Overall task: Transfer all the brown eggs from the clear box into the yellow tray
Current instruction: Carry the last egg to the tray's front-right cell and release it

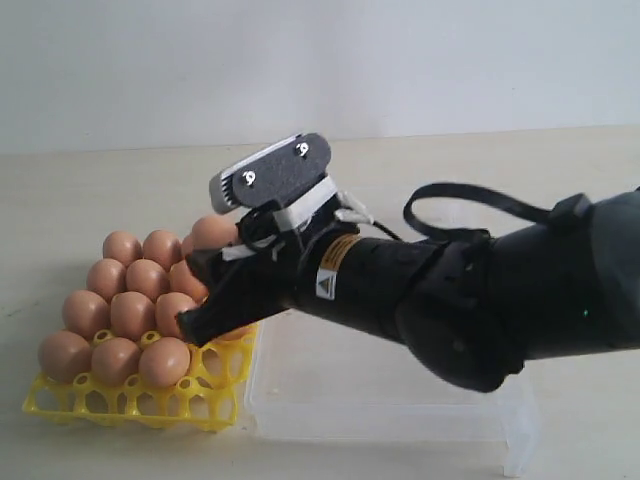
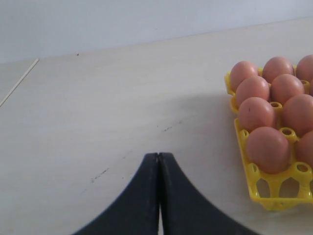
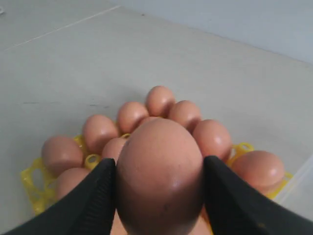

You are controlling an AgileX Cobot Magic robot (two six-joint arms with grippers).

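The yellow tray (image 1: 215,408) lies at the front left, and several brown eggs (image 1: 115,360) fill most of its cups. My right gripper (image 1: 196,294) reaches in from the right over the tray's right side. It is shut on one brown egg (image 3: 159,171), pinched between both black fingers (image 3: 93,196) a little above the eggs in the tray (image 3: 98,131). The clear box (image 1: 400,405) sits just right of the tray, under my right arm, and no egg shows in its visible part. My left gripper (image 2: 159,155) is shut on nothing, well above bare table beside the tray (image 2: 254,182).
The table is pale and plain, with a white wall behind it. My bulky right arm (image 1: 480,300) and its cable loop cover much of the clear box. The tray's front row of cups (image 1: 130,400) holds eggs.
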